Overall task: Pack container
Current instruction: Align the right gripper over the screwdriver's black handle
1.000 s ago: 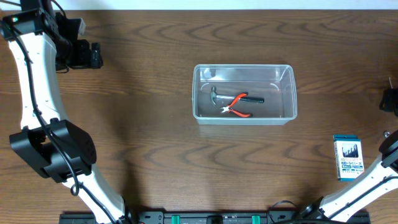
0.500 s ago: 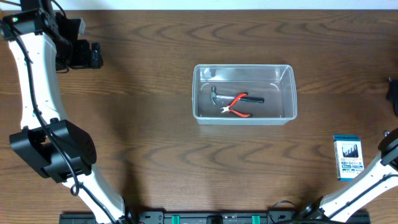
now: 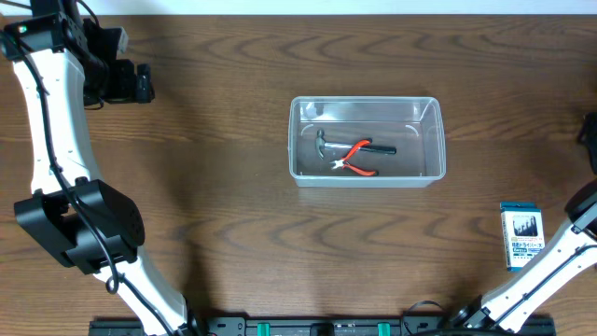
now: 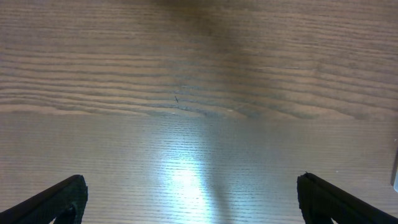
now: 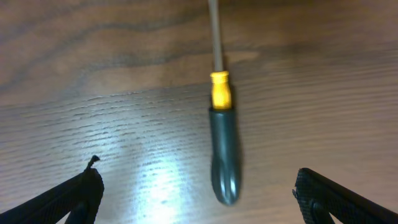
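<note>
Your right gripper (image 5: 199,190) is released, its 2 fingers (image 5: 74,196) spread wide at the lower corners of the wrist view, and it grasps nothing. Between those fingers, a little toward the right one, a screwdriver (image 5: 224,149) lies flat on the table (image 5: 93,93), with its dark handle nearest the hand, a yellow collar beyond it, and the pale shaft running straight away. Neither finger touches it, and wood shows on both sides of the handle. From overhead you see only a dark sliver of this gripper at the right edge, and the screwdriver is outside that view. The container (image 3: 366,100) sits well off to the left of your right gripper. It is to the right of your left gripper (image 3: 140,82) and somewhat nearer the base than that hand, standing upright and apart from both. Inside it lie 1 hammer (image 3: 322,142), its head toward the left gripper's side, and 1 pair of pliers (image 3: 357,159) with red grips, overlapping the hammer's black handle. The pack (image 3: 520,236) lies flat nearer the base than the right gripper, just beside the right arm (image 3: 550,271) and well apart from the container. Your left gripper is released too. Its wrist view shows 2 fingertips (image 4: 62,199) far apart at the bottom corners, with only bare wood and a patch of glare between them.
</note>
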Available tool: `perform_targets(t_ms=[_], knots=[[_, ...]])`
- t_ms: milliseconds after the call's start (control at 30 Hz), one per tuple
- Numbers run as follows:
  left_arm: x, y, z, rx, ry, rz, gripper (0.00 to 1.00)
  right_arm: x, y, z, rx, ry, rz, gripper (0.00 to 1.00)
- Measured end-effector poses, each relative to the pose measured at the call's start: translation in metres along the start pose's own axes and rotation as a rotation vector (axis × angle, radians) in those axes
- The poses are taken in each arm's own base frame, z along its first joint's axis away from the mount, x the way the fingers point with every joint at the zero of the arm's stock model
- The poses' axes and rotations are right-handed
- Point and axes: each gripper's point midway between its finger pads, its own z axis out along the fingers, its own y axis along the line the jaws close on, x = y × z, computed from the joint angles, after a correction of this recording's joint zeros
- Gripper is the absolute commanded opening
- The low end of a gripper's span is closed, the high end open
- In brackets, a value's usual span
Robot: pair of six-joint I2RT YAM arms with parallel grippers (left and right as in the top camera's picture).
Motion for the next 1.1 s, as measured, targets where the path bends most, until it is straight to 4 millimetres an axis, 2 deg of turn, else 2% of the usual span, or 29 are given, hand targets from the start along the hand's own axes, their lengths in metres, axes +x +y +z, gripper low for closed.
perform_targets(t_ms=[133, 433, 1100], knots=[[0.0, 0.0, 0.0, 0.0, 0.0, 0.0, 0.98, 0.006, 0.003, 0.014, -0.023, 0.032, 0.002, 0.99], [0.0, 0.0, 0.0, 0.0, 0.0, 0.0, 0.98, 0.011, 0.0, 0.013, -0.008, 0.056, 0.004, 0.99], [0.0, 0.0, 0.0, 0.0, 0.0, 0.0, 0.98, 0.002, -0.013, 0.013, 0.03, 0.008, -0.015, 0.99]])
